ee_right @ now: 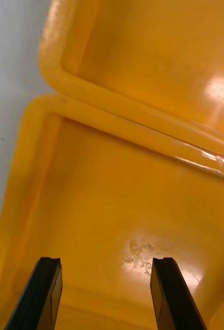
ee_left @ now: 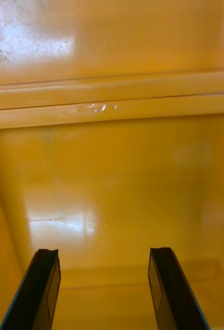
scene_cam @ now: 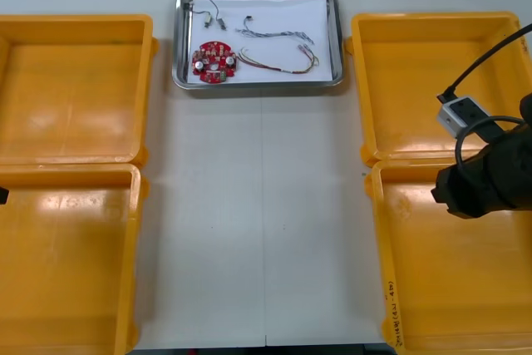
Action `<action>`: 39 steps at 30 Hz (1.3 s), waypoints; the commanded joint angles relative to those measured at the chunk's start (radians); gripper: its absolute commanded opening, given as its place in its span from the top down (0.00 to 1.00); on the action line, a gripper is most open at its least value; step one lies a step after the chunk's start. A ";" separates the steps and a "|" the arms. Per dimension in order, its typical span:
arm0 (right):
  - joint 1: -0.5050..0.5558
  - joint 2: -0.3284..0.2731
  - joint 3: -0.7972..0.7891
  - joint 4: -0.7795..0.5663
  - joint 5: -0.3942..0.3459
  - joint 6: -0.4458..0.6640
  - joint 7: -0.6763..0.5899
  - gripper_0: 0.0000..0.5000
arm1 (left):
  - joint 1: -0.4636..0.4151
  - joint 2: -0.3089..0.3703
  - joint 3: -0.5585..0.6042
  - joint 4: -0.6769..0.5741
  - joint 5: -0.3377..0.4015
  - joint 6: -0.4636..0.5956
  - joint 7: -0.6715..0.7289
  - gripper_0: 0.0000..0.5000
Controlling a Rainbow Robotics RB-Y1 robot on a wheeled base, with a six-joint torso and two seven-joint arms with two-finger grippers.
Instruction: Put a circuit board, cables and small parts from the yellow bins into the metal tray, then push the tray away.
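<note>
Your metal tray sits at the top centre of the front view, against the far edge of the table, between the two far bins. On its white inside, the round red circuit board lies at the lower left. The red and yellow cable stretches just to the board's right, and the blue and white cable runs above that. Small metal parts sit in the tray's upper left corner; you cannot tell their kind from here.

Your right arm shows at the right edge of the front view, hanging over the rim where the far right bin meets the near right bin. Your right gripper has its black fingers spread wide apart, holding no object, and it hovers above the near right bin's bare floor.

Your left gripper is likewise spread wide with no load, above the floor of the near left bin. The touching rims of that bin and the far left bin cross ahead of its fingers.
</note>
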 commanded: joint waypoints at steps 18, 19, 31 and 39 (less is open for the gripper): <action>0.169 -0.004 -0.218 0.061 -0.026 -0.026 -0.061 0.00 | 0.019 0.042 0.032 -0.026 0.007 0.006 -0.040 0.00; 0.167 0.002 -0.224 0.069 -0.026 -0.030 -0.062 0.00 | 0.019 0.042 0.032 -0.026 0.007 0.006 -0.040 0.00; 0.169 0.018 -0.233 0.077 -0.038 -0.073 -0.102 0.00 | 0.019 0.042 0.032 -0.026 0.007 0.006 -0.040 0.00; 0.169 0.021 -0.230 0.093 -0.053 -0.073 -0.119 0.00 | 0.019 0.042 0.032 -0.026 0.007 0.006 -0.040 0.00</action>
